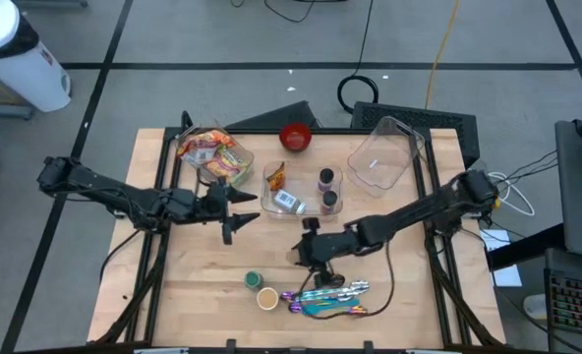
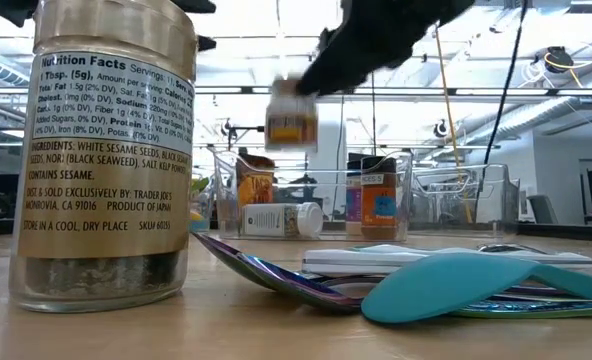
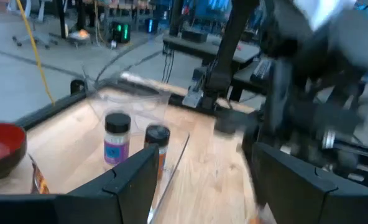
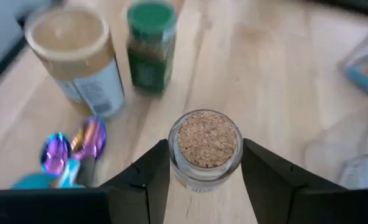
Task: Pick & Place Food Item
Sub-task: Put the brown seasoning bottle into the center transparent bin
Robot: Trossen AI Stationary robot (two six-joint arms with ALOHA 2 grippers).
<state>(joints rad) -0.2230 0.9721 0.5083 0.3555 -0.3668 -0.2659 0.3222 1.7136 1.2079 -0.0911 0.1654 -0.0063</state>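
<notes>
Right wrist view shows the right gripper [image 4: 206, 171] closed on a cork-topped jar [image 4: 205, 146], one finger at each side, the jar upright with its long axis vertical. Low view shows the jar [image 2: 291, 118] held clear above the table [image 2: 276, 330]. Beyond it lies the clear bin [image 1: 301, 192], up-table from the jaws and holding other jars. Left gripper [image 1: 234, 208] waits spread wide and empty just beside that bin, though the right arm already carries the jar
</notes>
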